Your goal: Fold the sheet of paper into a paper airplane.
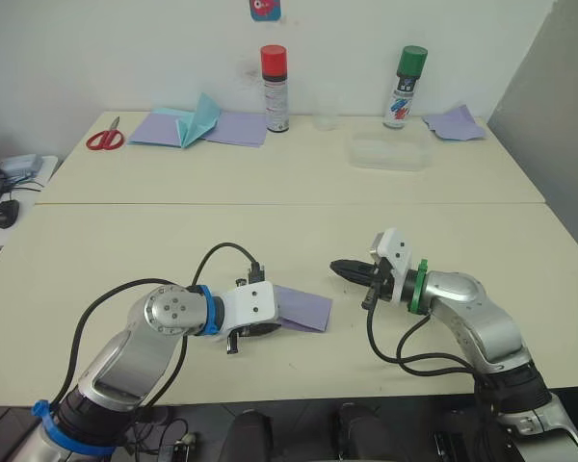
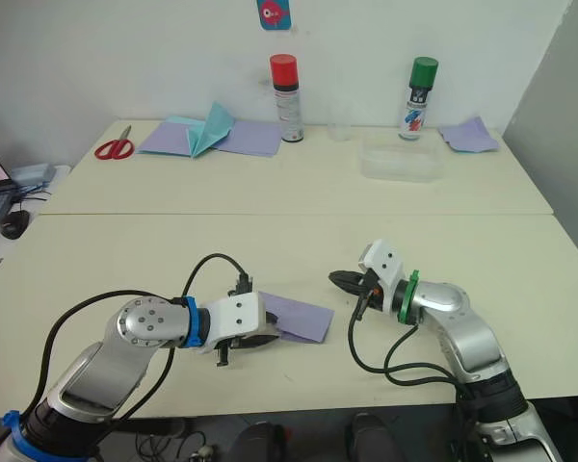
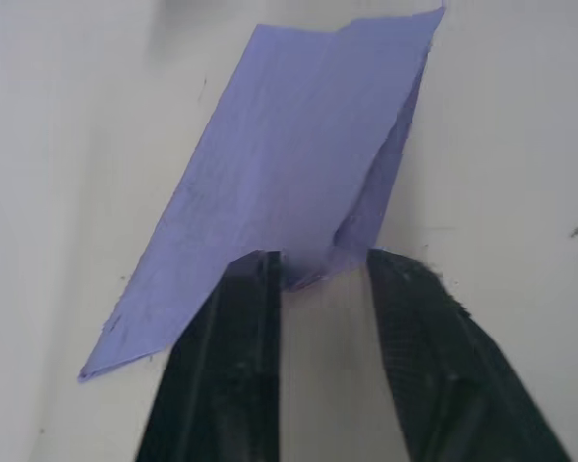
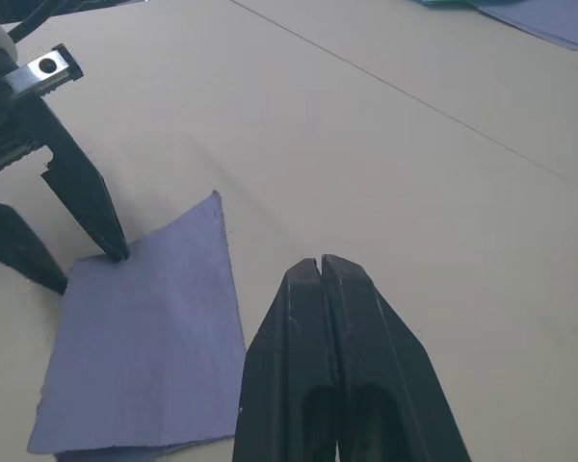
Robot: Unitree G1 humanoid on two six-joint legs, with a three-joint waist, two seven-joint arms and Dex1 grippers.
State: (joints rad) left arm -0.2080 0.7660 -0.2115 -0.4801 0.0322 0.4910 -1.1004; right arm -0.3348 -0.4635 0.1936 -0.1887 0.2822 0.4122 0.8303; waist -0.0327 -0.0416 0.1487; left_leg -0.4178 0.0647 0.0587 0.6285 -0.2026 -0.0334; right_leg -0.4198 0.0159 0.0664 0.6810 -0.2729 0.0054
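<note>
The sheet of paper (image 1: 303, 308), lavender and folded over on itself, lies flat near the table's front edge. One layer lifts slightly along a crease (image 3: 366, 192). My left gripper (image 1: 258, 330) is open at the sheet's left end, its fingertips (image 4: 118, 252) touching the near corner, with nothing clamped. My right gripper (image 1: 335, 267) is shut and holds nothing; it hovers just right of the sheet, pointing at it, a short gap away. The right wrist view also takes in the sheet (image 4: 144, 337) and the left gripper (image 4: 89, 269).
At the back of the table lie red scissors (image 1: 104, 140), spare lavender sheets with a teal pointed piece (image 1: 200, 120), a red-capped spray can (image 1: 275, 89), a clear cup (image 1: 326, 111), a clear plastic box (image 1: 390, 152), a green-capped can (image 1: 405, 87) and a lavender scrap (image 1: 455, 123).
</note>
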